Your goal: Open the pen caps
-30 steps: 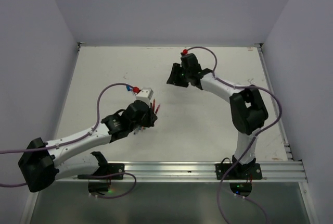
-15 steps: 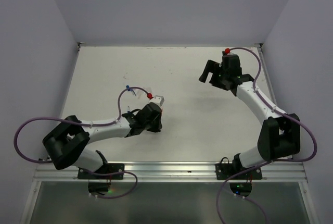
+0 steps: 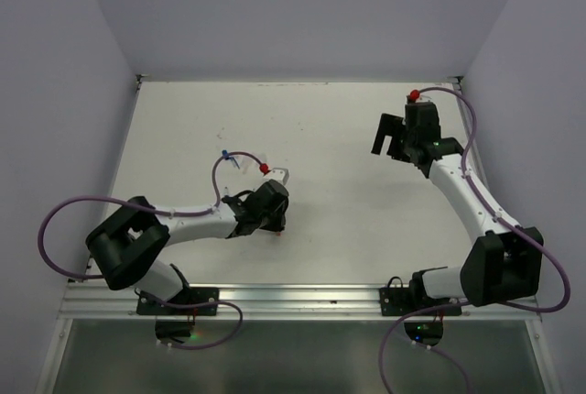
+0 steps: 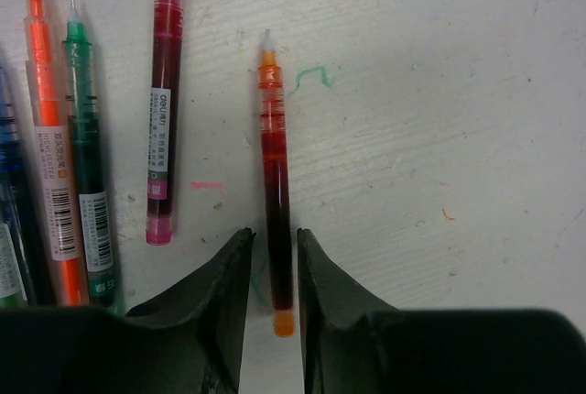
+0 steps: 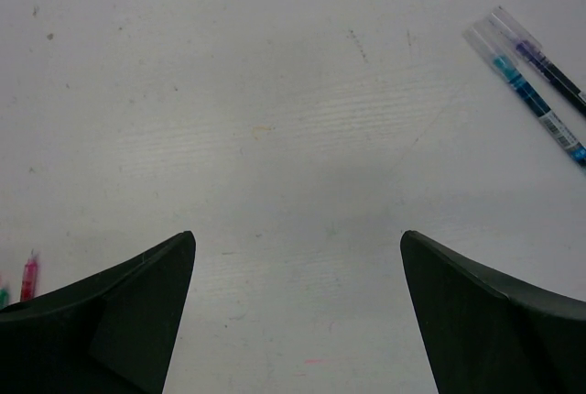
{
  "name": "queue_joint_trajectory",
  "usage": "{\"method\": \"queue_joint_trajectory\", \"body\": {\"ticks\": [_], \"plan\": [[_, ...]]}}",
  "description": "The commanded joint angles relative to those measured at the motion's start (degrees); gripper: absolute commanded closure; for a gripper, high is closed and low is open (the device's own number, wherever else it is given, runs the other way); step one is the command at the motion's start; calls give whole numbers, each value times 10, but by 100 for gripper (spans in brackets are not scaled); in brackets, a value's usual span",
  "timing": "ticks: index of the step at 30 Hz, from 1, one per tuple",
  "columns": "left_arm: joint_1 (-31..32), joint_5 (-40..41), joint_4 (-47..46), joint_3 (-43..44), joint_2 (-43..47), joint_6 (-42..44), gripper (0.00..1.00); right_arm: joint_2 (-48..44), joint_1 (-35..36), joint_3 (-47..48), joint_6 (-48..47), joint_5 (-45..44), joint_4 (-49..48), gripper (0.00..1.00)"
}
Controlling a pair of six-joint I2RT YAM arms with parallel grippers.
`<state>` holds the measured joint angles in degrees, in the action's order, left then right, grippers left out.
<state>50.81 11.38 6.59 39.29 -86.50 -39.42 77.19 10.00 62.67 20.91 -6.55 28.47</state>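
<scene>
Your left gripper [image 4: 273, 238] stands barely parted around the uncapped orange pen [image 4: 275, 183]; lifting askew could drag it. Your right gripper [image 5: 298, 238] is spread wide, the pen caps [image 5: 482, 46] ahead to its right; a skewed reach may knock them.

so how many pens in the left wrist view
6: red pen between the gripper fingers; left of it pink pen, green pen, orange pen, blue pen, light green-ended pen at the edge. More may lie off-frame.

On the scuffed white table [image 4: 439, 119] lies an uncapped orange-red pen [image 4: 275, 183]. Left of it lie a magenta pen [image 4: 165, 92], a green pen [image 4: 87, 147], an orange pen [image 4: 48, 137] and perhaps a blue pen [image 4: 9, 192].
</scene>
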Motion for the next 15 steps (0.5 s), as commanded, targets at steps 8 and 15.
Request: {"method": "queue_joint_trajectory", "body": {"ticks": [8, 15], "plan": [[3, 75, 49, -25, 33, -15, 62, -20, -24, -19, -13, -7, 15, 1], [27, 22, 16, -23, 139, 28, 55, -13, -28, -16, -8, -11, 27, 1]]}}
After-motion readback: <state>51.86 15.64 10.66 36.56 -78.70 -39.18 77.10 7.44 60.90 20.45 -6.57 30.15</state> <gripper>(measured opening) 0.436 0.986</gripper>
